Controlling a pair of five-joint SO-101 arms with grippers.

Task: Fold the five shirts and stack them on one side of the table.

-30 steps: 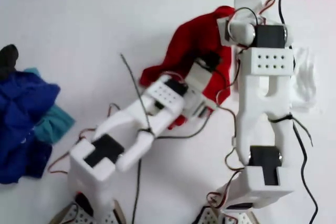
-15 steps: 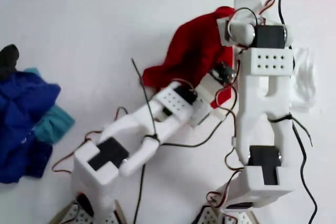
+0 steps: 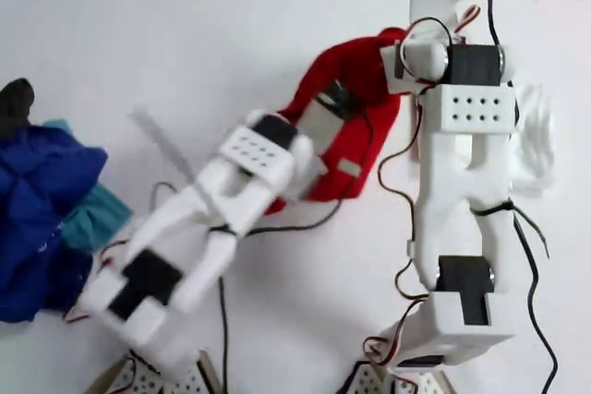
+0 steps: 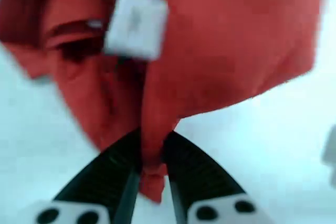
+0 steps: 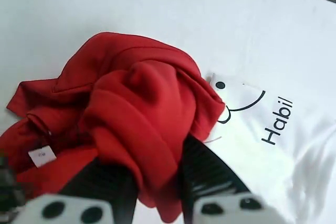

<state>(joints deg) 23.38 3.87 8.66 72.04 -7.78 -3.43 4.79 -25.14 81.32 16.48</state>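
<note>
A red shirt lies crumpled at the far middle of the white table. My left gripper is shut on a fold of its cloth, near a white label. From above, the left gripper sits over the shirt's middle. My right gripper is shut on the red shirt at its far right corner, seen in the high view as the right gripper. A white shirt with dark print lies flat beneath and beside the red one.
A heap of blue and teal shirts sits at the table's left edge, with something dark behind it. The white shirt spreads out past the right arm. Loose cables trail between the arms.
The left arm has swung left and its gripper has shifted left and farther back over the red shirt. The shirt is bunched narrower, its left lobe gone. The right arm has barely moved.
</note>
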